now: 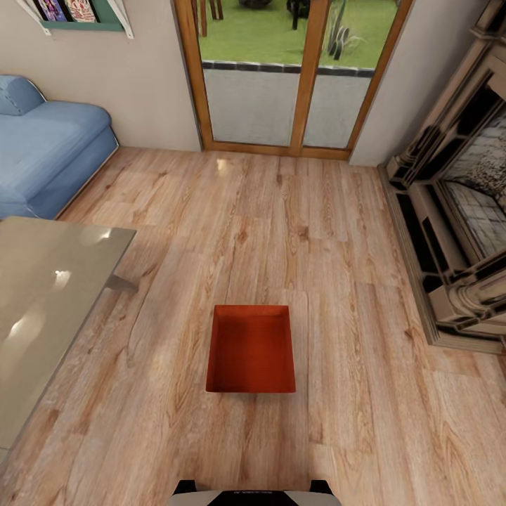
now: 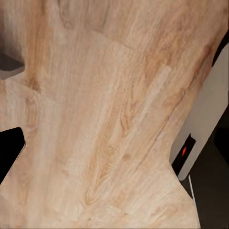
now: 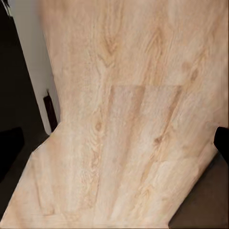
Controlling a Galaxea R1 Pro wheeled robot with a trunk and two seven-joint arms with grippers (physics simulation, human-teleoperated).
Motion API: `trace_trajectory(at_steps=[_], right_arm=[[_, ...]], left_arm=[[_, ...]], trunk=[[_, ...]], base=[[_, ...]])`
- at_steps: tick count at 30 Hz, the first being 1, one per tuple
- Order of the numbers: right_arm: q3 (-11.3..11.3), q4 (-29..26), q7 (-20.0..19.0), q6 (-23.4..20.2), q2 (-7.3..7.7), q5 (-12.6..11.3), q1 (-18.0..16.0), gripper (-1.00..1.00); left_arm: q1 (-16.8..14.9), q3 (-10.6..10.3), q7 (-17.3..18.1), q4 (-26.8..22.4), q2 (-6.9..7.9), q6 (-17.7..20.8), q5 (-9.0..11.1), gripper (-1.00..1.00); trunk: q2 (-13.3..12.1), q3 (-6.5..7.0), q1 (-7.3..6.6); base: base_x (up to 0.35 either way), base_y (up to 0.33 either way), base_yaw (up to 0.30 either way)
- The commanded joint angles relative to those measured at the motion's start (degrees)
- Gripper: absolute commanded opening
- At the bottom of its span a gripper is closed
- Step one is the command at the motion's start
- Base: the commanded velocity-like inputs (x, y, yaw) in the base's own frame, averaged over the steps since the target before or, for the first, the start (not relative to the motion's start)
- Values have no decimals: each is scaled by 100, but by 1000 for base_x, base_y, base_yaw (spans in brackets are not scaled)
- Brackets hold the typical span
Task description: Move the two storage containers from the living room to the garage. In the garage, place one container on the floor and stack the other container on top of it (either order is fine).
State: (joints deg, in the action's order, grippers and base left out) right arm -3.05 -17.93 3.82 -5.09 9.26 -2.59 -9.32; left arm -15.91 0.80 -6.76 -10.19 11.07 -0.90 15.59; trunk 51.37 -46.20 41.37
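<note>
One red-orange storage container, open-topped and empty, sits on the light wood-plank floor of the living room, straight ahead of my base. In the left wrist view the left gripper hangs open over bare planks, with a dark fingertip at the frame's edge. The right gripper is likewise open over the planks, a dark fingertip showing at the edge. Neither holds anything.
A blue sofa stands at the far left, and a grey glossy table is close on my left. A stone fireplace lines the right side. Wood-framed glass doors lie ahead. My white base panel edges both wrist views.
</note>
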Motion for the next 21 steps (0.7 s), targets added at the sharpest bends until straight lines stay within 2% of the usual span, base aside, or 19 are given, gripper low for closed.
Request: trace_trajectory(at_steps=[1, 3, 4, 6, 10, 12, 13, 14, 15, 17, 18, 21], right_arm=[[-70, -57, 9, -109, 168, -53, -24, 100], [-139, -194, 10, -195, 419, -76, -76, 100], [-150, -243, 10, -207, 461, -81, -87, 100], [-177, -552, 9, -253, 573, -93, -113, 100], [-190, -1059, 8, -533, 592, -93, -127, 100], [-194, -1450, 22, -974, 565, -101, -197, 100], [-194, -1520, 26, -1077, 541, -102, -252, 100], [-193, -1575, 32, -1169, 498, -106, -326, 100], [-194, -1641, 54, -1312, 345, -110, -525, 100], [-195, -1650, 107, -1396, 139, -113, -772, 100], [-195, -1577, 203, -1425, -62, -115, -1040, 100], [-196, -1300, 407, -1314, -318, -114, -1464, 100]], left_arm=[[0, 9, -3, -139, 99, 5, 181, 100], [-5, 14, -6, -473, 271, 136, 461, 100], [-9, 14, -9, -568, 308, 202, 519, 100], [-26, 16, -35, -1003, 452, 637, 671, 100], [-54, 22, -79, -1518, 567, 1293, 744, 100], [-78, 24, -187, -1791, 585, 1659, 764, 100], [-84, 25, -230, -1828, 582, 1716, 769, 100], [-92, 25, -279, -1851, 580, 1762, 774, 100], [-113, 27, -389, -1880, 571, 1829, 787, 100], [-169, 26, -499, -1904, 552, 1872, 797, 100], [-266, 26, -579, -1916, 532, 1898, 805, 100], [-453, 30, -649, -1910, 502, 1921, 814, 100]], trunk=[[3, -3, 0], [3, -3, 0], [3, -3, 0], [3, -3, 0], [3, -3, 0], [3, -3, 0], [3, -3, 0], [3, -3, 0], [3, -3, 0], [3, -3, 0], [3, -3, 0], [3, -3, 0]], base=[[0, 0, 0], [0, 0, 0], [0, 0, 0], [0, 0, 0], [0, 0, 0], [0, 0, 0], [0, 0, 0], [0, 0, 0], [0, 0, 0], [0, 0, 0], [0, 0, 0], [0, 0, 0]])
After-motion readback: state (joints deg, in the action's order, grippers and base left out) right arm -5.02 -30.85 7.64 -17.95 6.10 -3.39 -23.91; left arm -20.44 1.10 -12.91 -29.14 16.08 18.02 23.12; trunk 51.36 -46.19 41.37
